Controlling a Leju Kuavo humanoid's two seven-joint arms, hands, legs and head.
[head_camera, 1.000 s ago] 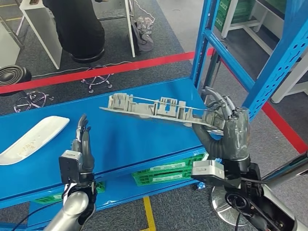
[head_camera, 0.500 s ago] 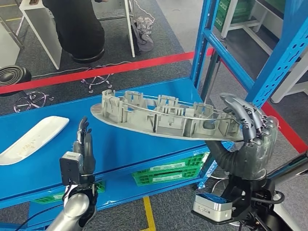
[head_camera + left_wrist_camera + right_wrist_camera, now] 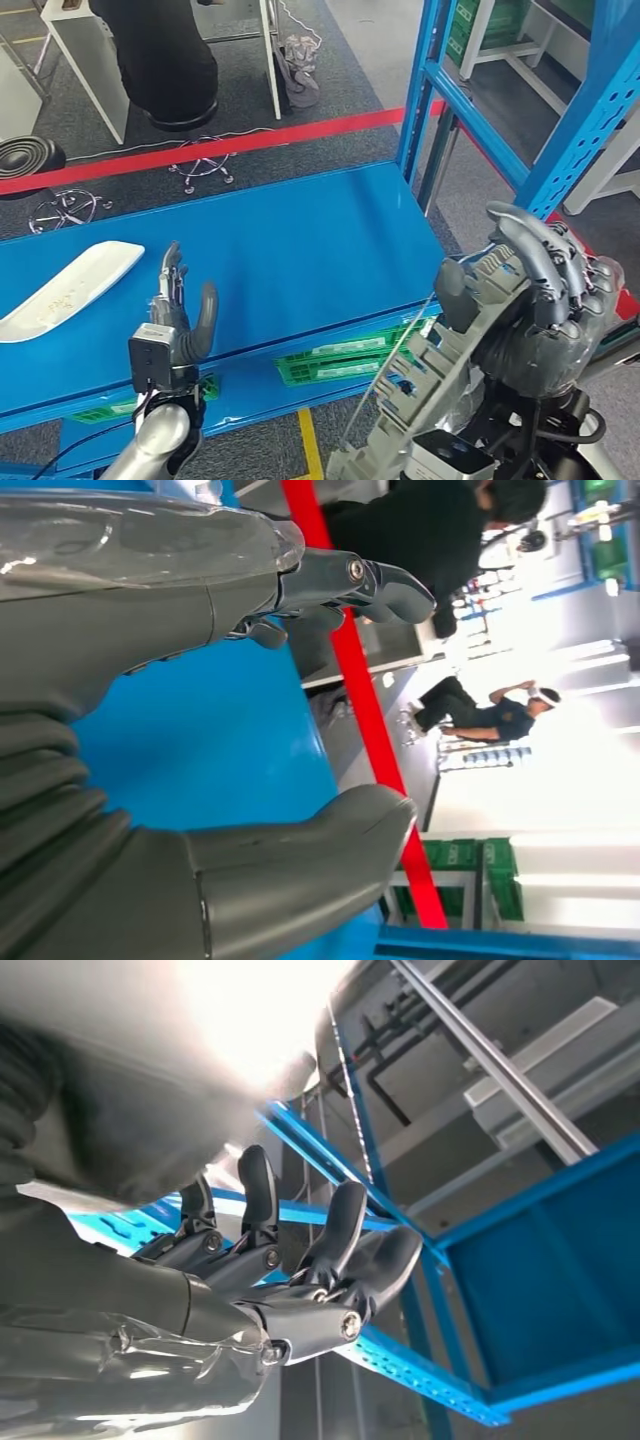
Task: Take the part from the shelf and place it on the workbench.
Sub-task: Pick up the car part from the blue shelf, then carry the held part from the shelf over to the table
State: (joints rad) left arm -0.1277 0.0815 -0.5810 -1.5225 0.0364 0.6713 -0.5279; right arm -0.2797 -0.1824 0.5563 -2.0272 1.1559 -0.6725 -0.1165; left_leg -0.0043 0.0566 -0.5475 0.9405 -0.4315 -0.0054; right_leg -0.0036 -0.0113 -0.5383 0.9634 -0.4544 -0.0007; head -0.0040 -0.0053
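The long grey ribbed plastic part (image 3: 423, 390) hangs tilted in front of the blue shelf (image 3: 302, 240), its far end pointing down toward the floor. My right hand (image 3: 551, 290) grips its upper end, fingers curled over the top edge, off the shelf's right front corner. In the right wrist view those fingers (image 3: 302, 1260) curl against a pale blurred surface. My left hand (image 3: 177, 310) hovers over the shelf's front edge at the left, open, thumb spread, holding nothing. The left wrist view shows its fingers (image 3: 347, 580) and thumb apart above the blue surface.
A white curved part (image 3: 68, 285) lies at the shelf's left end. Green crates (image 3: 347, 355) sit on the lower level. Blue rack uprights (image 3: 468, 100) rise at the right. A red barrier tape (image 3: 226, 145) and a seated person (image 3: 158, 50) are beyond the shelf.
My right hand has pulled the part off the shelf toward me, and it has swung from lying level to hanging steeply downward. My left thumb has spread outward.
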